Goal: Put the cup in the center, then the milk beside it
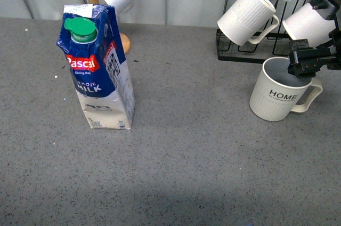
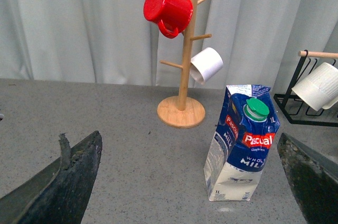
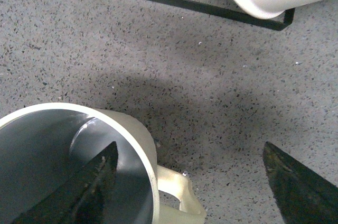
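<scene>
The cream ribbed "HOME" cup (image 1: 278, 96) stands upright on the grey table at the right, handle to the right. My right gripper (image 1: 311, 62) is open just above its rim; in the right wrist view one finger (image 3: 87, 182) reaches inside the grey cup (image 3: 58, 150) and the other finger (image 3: 298, 187) is outside, past the handle (image 3: 177, 195). The blue-and-white Pascal milk carton (image 1: 98, 69) with a green cap stands upright at the left. My left gripper (image 2: 190, 182) is open and empty, short of the carton (image 2: 242, 145), which shows between its fingers.
A wooden mug tree (image 2: 182, 65) with a red mug (image 2: 168, 10) and a smooth white mug (image 2: 207, 65) stands behind the carton. A black wire rack (image 1: 266, 29) at the back right holds a plain white ribbed mug (image 1: 246, 15) and another white mug (image 1: 310, 23).
</scene>
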Robot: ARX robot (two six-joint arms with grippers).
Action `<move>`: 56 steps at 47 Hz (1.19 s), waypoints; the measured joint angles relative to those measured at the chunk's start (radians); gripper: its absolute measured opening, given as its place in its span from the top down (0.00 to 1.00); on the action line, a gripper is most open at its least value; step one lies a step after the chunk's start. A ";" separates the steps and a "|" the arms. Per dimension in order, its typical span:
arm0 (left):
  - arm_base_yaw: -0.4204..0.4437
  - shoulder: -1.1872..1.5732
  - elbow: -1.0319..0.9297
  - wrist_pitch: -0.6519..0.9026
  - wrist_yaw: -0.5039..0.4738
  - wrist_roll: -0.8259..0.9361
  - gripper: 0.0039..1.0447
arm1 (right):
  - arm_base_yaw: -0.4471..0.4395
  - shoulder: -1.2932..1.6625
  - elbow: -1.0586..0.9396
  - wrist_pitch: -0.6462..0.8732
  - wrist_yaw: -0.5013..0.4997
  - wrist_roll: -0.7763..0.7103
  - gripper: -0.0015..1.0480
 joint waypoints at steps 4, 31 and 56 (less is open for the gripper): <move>0.000 0.000 0.000 0.000 0.000 0.000 0.06 | 0.005 0.012 0.005 -0.006 -0.003 0.002 0.38; 0.000 0.000 0.000 0.000 0.000 0.000 0.06 | 0.035 0.011 0.028 -0.013 -0.006 0.009 0.98; 0.000 0.000 0.000 0.000 0.000 0.000 0.06 | 0.227 0.032 0.150 -0.162 -0.150 -0.076 0.98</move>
